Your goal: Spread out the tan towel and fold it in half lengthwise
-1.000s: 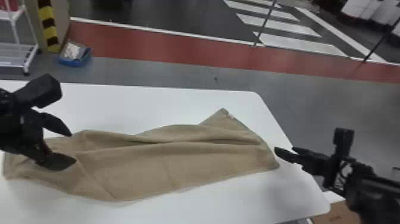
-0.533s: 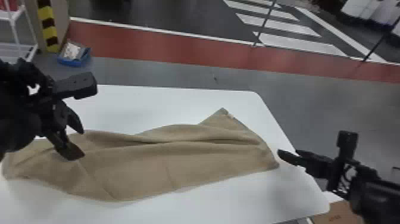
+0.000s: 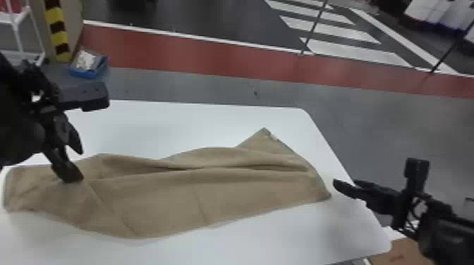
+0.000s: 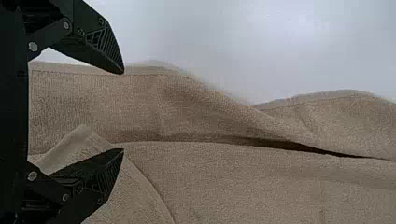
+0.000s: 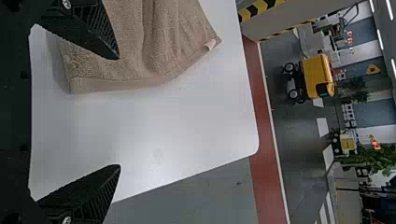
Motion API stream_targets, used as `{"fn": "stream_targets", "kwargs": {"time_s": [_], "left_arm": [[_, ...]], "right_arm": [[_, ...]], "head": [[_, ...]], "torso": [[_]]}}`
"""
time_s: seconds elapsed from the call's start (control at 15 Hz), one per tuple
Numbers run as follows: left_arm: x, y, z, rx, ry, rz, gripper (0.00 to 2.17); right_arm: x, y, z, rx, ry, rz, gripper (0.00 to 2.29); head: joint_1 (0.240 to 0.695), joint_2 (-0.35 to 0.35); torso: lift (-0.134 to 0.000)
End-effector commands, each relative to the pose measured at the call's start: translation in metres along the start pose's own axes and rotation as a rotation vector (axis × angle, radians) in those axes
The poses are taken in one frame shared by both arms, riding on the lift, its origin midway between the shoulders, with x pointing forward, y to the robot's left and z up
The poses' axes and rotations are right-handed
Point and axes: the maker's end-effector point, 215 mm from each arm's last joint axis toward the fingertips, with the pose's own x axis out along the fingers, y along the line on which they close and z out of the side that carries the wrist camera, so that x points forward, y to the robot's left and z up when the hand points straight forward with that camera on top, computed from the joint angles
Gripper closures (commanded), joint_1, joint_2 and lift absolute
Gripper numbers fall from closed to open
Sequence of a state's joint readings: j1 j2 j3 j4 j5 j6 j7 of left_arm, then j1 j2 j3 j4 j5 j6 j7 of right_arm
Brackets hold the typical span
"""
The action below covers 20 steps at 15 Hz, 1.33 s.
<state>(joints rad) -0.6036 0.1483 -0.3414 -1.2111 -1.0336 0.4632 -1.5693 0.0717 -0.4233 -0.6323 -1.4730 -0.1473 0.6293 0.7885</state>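
Observation:
The tan towel (image 3: 225, 197) lies stretched across the white table, with long creases along it and one corner sticking out at the far right. Over its left part is my left gripper (image 3: 78, 165), its fingers apart. In the left wrist view the same gripper (image 4: 123, 111) is spread above the towel (image 4: 224, 177), holding nothing. My right gripper (image 3: 347, 186) is just off the towel's right end. From the right wrist, that gripper (image 5: 119, 112) stands open over bare tabletop, one finger overlapping the towel's (image 5: 135, 46) end.
The white table (image 3: 268, 232) has a rounded far right corner. On the floor beyond are a blue bin (image 3: 88, 65), a white rack and a striped post. A cardboard box (image 3: 402, 252) is below the table's right edge. A yellow vehicle (image 5: 319, 77) stands farther off.
My left arm has shifted right and away from the towel's left end, turning so that its fingers point more downward. The right gripper has moved only slightly. The towel looks unchanged.

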Motion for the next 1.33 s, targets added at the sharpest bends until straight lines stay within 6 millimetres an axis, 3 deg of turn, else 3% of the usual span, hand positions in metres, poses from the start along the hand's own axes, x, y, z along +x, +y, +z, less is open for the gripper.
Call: {"fn": "stream_targets", "kwargs": {"time_s": [0.0,0.27,0.47,1.0,1.27], "left_arm": [[0.005,-0.006,-0.006,0.002,0.023,-0.016,0.35],[0.009,-0.013,-0.010,-0.023,0.015,-0.019,0.36],[-0.002,-0.015,-0.015,-0.052,-0.022,0.010,0.36],[0.008,-0.040,-0.080,-0.143,0.026,0.006,0.40],[-0.002,-0.039,-0.097,-0.168,0.012,0.025,0.40]], "right_arm": [[-0.001,-0.002,-0.001,-0.001,-0.001,-0.003,0.06],[-0.001,-0.001,0.001,0.001,-0.006,0.001,0.06],[0.001,0.003,0.001,-0.001,-0.004,0.007,0.06],[0.009,0.011,0.003,-0.005,-0.003,0.022,0.06],[0.010,0.013,0.001,0.000,0.001,0.026,0.06]], "head": [[0.695,-0.350],[0.695,-0.350],[0.695,-0.350],[0.695,-0.350],[0.695,-0.342]], "torso": [[-0.120],[-0.120],[-0.120],[-0.120],[-0.120]]}}
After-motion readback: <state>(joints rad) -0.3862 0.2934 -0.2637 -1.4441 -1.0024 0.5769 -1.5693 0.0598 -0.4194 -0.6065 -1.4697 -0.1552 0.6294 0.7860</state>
